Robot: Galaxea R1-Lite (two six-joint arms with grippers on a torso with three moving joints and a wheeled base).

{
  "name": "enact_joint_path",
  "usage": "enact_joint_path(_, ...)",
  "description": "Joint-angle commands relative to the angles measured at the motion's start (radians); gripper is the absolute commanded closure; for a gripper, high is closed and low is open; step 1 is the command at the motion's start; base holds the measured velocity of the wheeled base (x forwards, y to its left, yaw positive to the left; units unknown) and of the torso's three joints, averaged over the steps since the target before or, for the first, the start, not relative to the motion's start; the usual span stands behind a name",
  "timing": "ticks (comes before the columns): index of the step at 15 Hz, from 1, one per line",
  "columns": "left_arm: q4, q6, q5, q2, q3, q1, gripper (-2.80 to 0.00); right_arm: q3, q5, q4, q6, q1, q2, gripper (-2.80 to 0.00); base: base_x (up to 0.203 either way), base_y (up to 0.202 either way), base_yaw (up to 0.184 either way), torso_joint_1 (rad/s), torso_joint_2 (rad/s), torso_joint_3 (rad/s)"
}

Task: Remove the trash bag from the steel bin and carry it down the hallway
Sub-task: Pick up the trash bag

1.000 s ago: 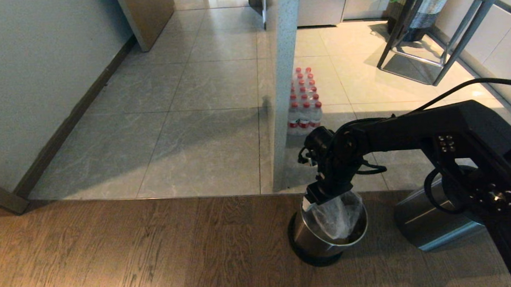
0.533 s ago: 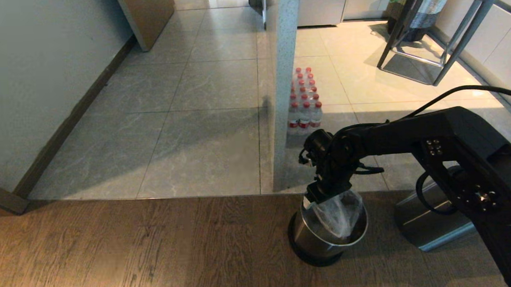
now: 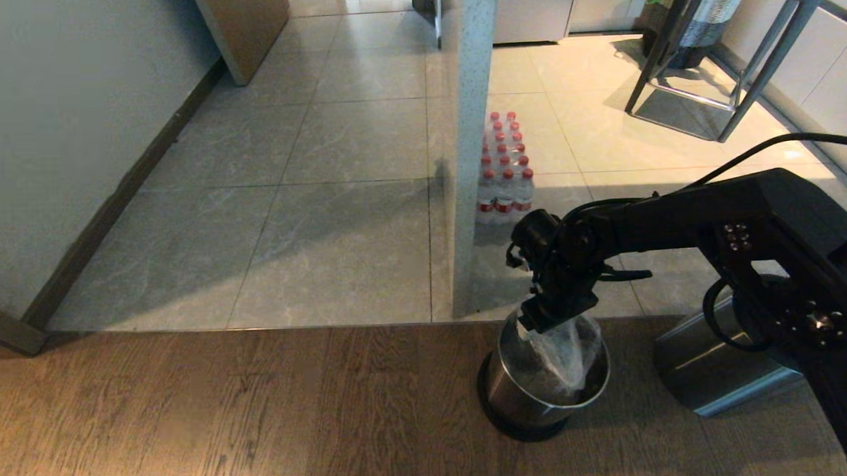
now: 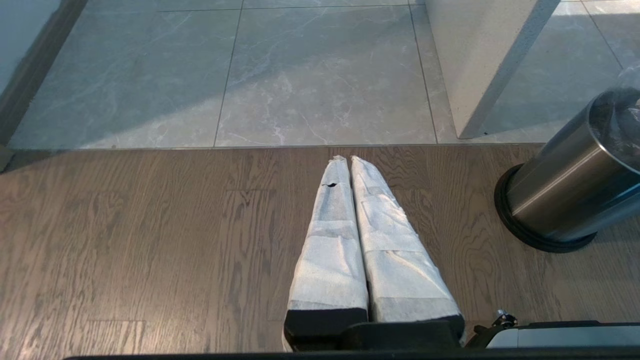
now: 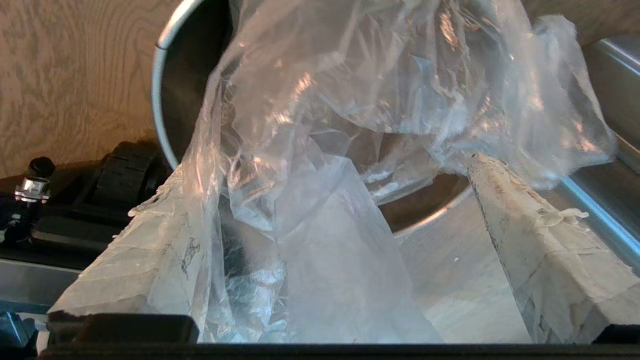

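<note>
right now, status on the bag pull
Right end effector open over steel bin, trash bag film between fingers, ungripped. Left end effector shut, idle. Pillar close behind bin.

Colours and patterns. The bag [image 3: 565, 346], lower centre-right of the head view, is clear with white glints and crinkle lines [image 5: 350, 125]. The bin [image 3: 520, 396] is brushed silver steel with a black base ring [image 4: 555, 200]. The arm [image 3: 676, 222] at right is matt black. The left gripper's fingers [image 4: 345, 240] are wrapped in white, black at the root; the right gripper's fingers [image 5: 525, 225] are off-white and smudged. The wood floor [image 3: 225, 414] across the bottom is brown with darker grain. The tiles [image 3: 338, 227] above are grey-beige, pale-veined, turning cream at upper right. The bottles [image 3: 503, 166], centre, have red caps and red labels. The stool [image 3: 713, 52], upper right, is dark grey.
</note>
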Motion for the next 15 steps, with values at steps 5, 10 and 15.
enact_joint_path(5,0.000,0.000,0.000,-0.001,0.000,0.000,0.00,0.043,-0.060,0.009,-0.013,0.004,-0.049,-2.80,0.000,0.000,0.000,0.000,0.00,0.000)
enact_joint_path(10,-0.001,0.000,0.000,0.000,0.000,0.000,0.00,0.039,-0.058,-0.004,-0.005,0.006,-0.028,-2.80,0.000,0.000,0.000,0.000,0.00,0.000)
enact_joint_path(15,0.000,0.000,0.000,0.000,0.000,0.000,0.00,0.022,-0.054,-0.103,-0.014,0.008,0.040,-2.80,0.000,0.000,0.000,0.000,0.00,0.000)
